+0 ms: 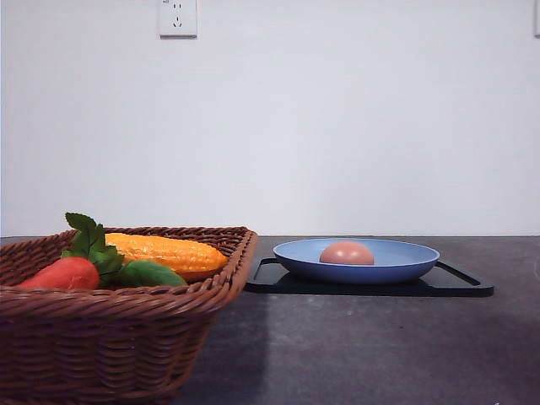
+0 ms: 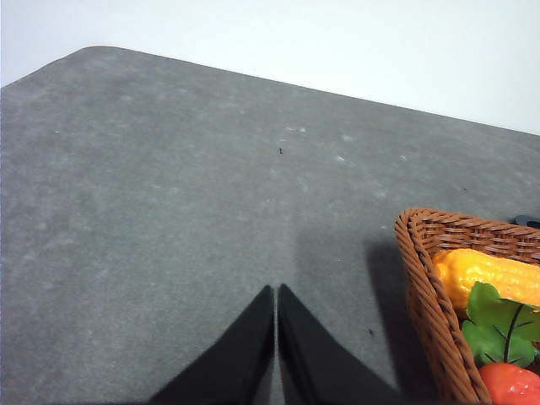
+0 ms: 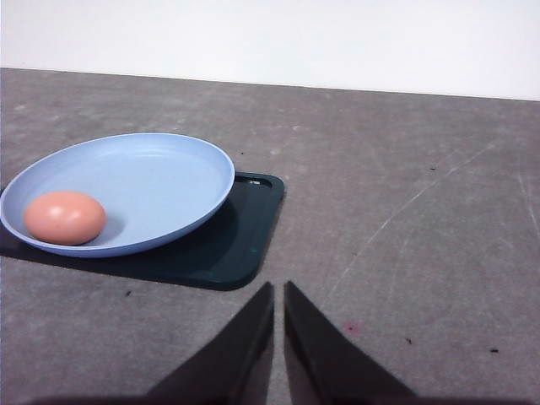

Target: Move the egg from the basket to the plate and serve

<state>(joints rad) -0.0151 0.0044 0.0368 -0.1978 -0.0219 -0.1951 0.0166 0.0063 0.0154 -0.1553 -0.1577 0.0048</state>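
The pinkish-brown egg (image 1: 347, 253) lies in the blue plate (image 1: 405, 263), which rests on a black tray (image 1: 456, 287). In the right wrist view the egg (image 3: 64, 217) sits near one side of the plate (image 3: 160, 181), and my right gripper (image 3: 278, 291) is shut and empty over bare table beside the tray. The wicker basket (image 1: 110, 337) stands at the front left. My left gripper (image 2: 276, 293) is shut, holding nothing, over grey table beside the basket (image 2: 426, 287).
The basket holds a yellow corn cob (image 1: 169, 251), a red-orange vegetable (image 1: 66, 273) with green leaves and a green item (image 1: 152, 273). A wall with a socket (image 1: 177, 17) stands behind the table. Grey tabletop (image 1: 363, 354) stretches in front of the tray.
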